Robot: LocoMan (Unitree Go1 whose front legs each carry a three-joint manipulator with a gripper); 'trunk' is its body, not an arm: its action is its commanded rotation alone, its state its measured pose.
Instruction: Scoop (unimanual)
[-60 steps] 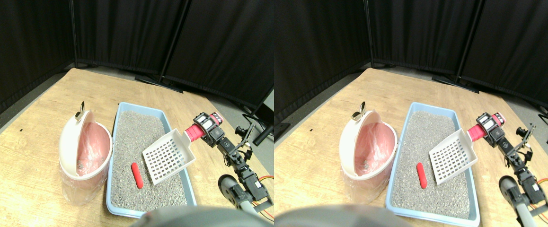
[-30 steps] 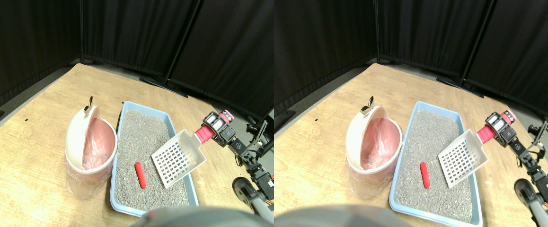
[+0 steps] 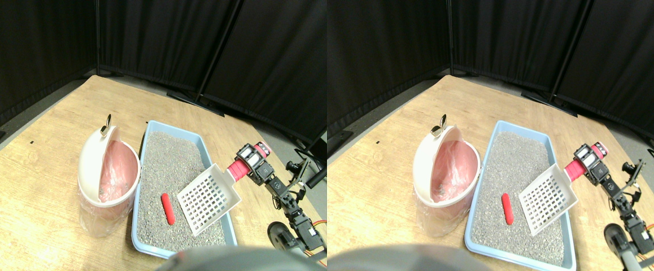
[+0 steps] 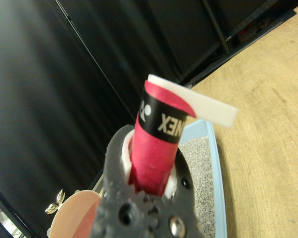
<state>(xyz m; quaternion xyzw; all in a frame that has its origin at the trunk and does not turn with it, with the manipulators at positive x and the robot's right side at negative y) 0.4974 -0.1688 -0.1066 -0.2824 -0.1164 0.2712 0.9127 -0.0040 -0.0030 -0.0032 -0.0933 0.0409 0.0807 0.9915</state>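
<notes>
On the pale wooden tabletop [image 3: 33, 186], a light-blue plastic tray of grey litter [image 3: 175, 169] sits just beside a pink-lined white swing-lid bin [image 3: 107, 180]. The right gripper [image 3: 251, 161], jaws clamped on the red-wrapped handle, tilts a stiff, light white slotted plastic scoop [image 3: 208, 199] toward 1 small red capsule-shaped piece [image 3: 167, 208], likely rigid and prone to roll.

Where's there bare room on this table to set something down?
The wooden table is bare left of the white bin and beyond it toward the black curtains. It is crowded where the bin stands against the blue litter tray, with the slotted scoop and gripper over the tray's right side.
</notes>
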